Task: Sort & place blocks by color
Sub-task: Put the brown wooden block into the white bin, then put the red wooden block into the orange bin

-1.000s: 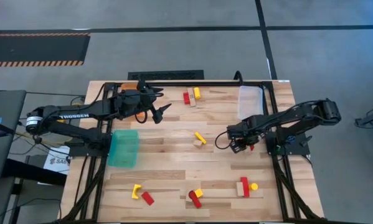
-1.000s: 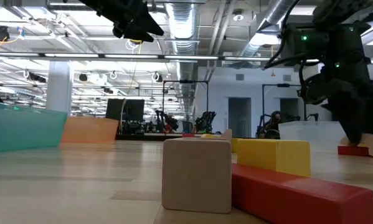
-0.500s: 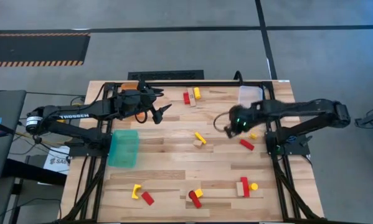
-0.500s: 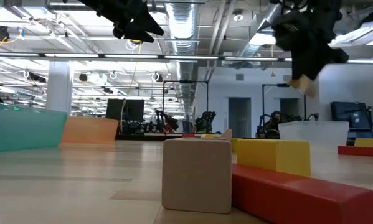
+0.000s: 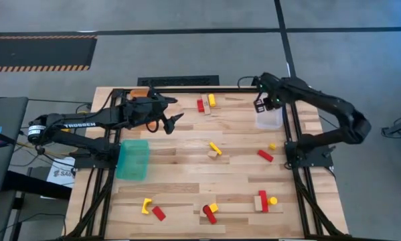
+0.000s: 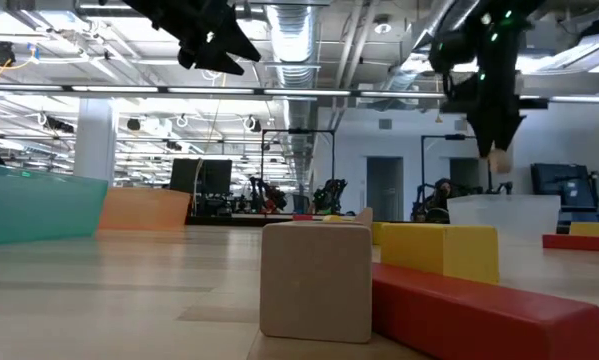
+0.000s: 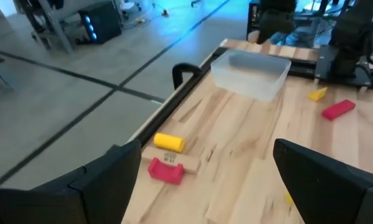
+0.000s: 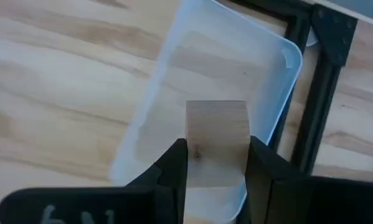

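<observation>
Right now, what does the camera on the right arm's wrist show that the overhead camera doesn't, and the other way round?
Only the wrist view shows the grip: the right gripper is shut on a pale wood block, hanging above the clear bin.

Only the overhead view shows the rest of the table: the left gripper open in the air, the teal bin, and red and yellow blocks scattered about, such as a red bar.

Both show the clear bin at the table's far right corner with the right gripper over it.

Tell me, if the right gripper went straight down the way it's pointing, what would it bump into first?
Probably the clear bin. The right gripper, holding a pale wood block, hangs above it, so the block would likely meet the bin's floor first.
</observation>
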Tool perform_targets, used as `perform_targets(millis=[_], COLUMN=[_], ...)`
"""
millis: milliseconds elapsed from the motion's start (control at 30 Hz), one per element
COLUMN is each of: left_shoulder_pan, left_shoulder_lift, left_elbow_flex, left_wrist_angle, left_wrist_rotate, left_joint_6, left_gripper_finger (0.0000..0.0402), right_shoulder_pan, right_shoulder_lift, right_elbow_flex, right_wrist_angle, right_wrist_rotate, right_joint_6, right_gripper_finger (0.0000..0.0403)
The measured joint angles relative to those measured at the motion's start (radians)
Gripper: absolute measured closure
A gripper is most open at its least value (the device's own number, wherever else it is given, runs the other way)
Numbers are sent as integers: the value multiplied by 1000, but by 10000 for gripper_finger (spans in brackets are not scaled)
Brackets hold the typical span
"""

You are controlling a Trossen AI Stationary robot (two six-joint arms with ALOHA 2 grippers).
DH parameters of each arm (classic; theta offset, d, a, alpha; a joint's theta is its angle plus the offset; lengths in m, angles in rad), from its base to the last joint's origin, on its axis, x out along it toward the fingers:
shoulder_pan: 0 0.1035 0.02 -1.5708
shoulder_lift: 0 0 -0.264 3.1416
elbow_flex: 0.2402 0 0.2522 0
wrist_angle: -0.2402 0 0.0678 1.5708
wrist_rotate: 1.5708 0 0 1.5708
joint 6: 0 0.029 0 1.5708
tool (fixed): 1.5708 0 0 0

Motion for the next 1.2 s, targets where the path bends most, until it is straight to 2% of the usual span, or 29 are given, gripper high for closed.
perform_targets(millis=[200,533,900,1067,1200], left_shoulder_pan=[0,0,0,0,1], left_shoulder_lift=[0,0,0,0,0], left_elbow_flex=[0,0,0,0,0], left_wrist_angle=[-101,-212,-214,-214,-214], left_wrist_rotate=[-11,-7,-3,8,46], left_joint_6=[-49,-189,-222,-186,-133], left_gripper_finger=[44,44,44,44,44], right_shoulder_pan=[-90,-138,-141,-103,-12], right_shoulder_lift=[150,297,246,162,52], right_elbow_flex=[0,0,2,36,33], right_wrist_angle=[76,72,52,27,31], right_wrist_rotate=[-42,-98,-98,-99,-102], right_joint_6=[-120,-191,-208,-201,-147], right_gripper_finger=[250,241,123,102,102])
